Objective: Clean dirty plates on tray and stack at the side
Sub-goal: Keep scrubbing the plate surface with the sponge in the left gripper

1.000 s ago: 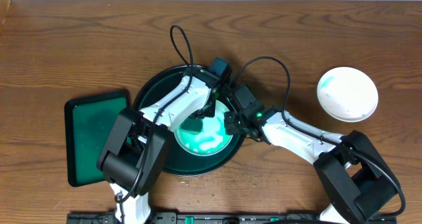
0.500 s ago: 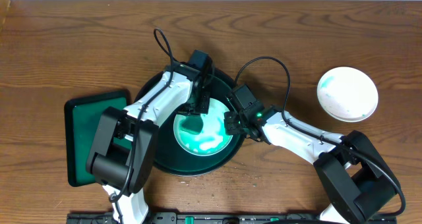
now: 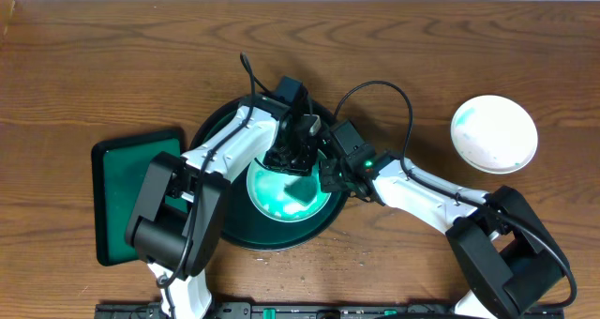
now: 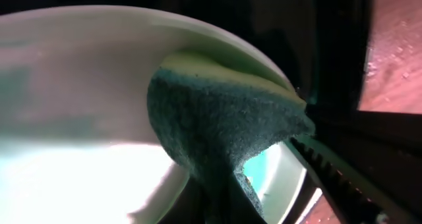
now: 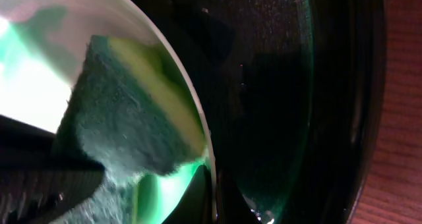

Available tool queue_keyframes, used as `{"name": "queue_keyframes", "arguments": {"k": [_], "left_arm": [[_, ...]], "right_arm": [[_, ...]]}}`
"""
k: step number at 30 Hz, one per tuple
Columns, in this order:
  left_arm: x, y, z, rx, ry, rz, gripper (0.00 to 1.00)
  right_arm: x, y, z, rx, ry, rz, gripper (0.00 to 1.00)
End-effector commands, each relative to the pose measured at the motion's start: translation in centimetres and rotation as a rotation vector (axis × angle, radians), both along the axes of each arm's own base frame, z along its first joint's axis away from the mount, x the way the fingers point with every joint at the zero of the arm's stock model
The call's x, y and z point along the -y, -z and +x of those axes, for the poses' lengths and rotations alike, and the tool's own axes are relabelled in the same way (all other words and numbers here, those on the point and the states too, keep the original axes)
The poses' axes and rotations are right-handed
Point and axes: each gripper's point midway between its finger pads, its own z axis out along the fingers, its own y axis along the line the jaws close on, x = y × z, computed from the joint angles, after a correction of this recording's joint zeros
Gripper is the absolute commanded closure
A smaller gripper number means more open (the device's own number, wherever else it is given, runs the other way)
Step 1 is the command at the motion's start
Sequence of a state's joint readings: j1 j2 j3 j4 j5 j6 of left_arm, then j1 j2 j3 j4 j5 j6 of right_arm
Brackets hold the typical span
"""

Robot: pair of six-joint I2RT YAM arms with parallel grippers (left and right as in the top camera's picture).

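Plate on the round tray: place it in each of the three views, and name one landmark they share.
Overhead: the plate lies centre frame, inside the round tray.
Left wrist: it fills the left and top, rim arching rightward.
Right wrist: it takes the left side, rim curving down mid-frame.
Landmark: the green sponge pressed on it; overhead, visible just below the left gripper.

Surface finishes, tray area.
Glossy and smooth: the large round black-green tray [image 5: 283,99], with fine specks on it. The small round white plate [image 4: 79,72] is smooth and shiny, tinted teal. The green-and-yellow sponge [image 4: 217,118] has a coarse fibrous green face over softer yellow foam. The brown wooden table [image 3: 112,66] shows visible grain and a dull sheen.
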State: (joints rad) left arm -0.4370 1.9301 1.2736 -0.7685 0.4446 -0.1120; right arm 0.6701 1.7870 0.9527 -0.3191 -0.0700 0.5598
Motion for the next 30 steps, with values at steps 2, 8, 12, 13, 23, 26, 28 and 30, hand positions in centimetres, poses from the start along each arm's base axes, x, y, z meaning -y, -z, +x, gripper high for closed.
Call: {"name": "queue_keyframes", "arguments": {"k": [2, 8, 12, 13, 23, 26, 28, 30], "left_arm": [[-3.5, 1.5, 1.2, 0.011, -0.085, 0.126, 0.92], [-8.5, 1.9, 3.4, 0.046, -0.21, 0.248, 0.93], [-11.3, 2.1, 3.9, 0.054, -0.263, 0.321, 0.93], [-11.9, 2.1, 3.9, 0.052, -0.28, 0.343, 0.93], [-18.2, 1.3, 3.8, 0.109, -0.462, 0.683, 0.93], [-18.3, 1.3, 4.4, 0.136, -0.469, 0.691, 0.93], [-18.0, 1.3, 5.2, 0.164, -0.45, 0.671, 0.93], [-16.8, 1.5, 5.8, 0.179, -0.407, 0.607, 0.93]], "right_arm": [[0.1, 0.7, -0.6, -0.014, -0.006, -0.028, 0.99], [0.0, 0.7, -0.6, -0.014, -0.006, -0.028, 0.99], [0.0, 0.7, -0.6, -0.014, -0.006, -0.028, 0.99], [0.0, 0.7, -0.6, -0.015, -0.007, -0.027, 0.99], [0.0, 0.7, -0.7, -0.017, -0.008, -0.026, 0.99], [0.0, 0.7, -0.8, -0.021, -0.01, -0.025, 0.99], [0.1, 0.7, -0.8, -0.024, -0.01, -0.028, 0.99], [0.1, 0.8, -0.9, -0.027, -0.01, -0.031, 0.99]]}}
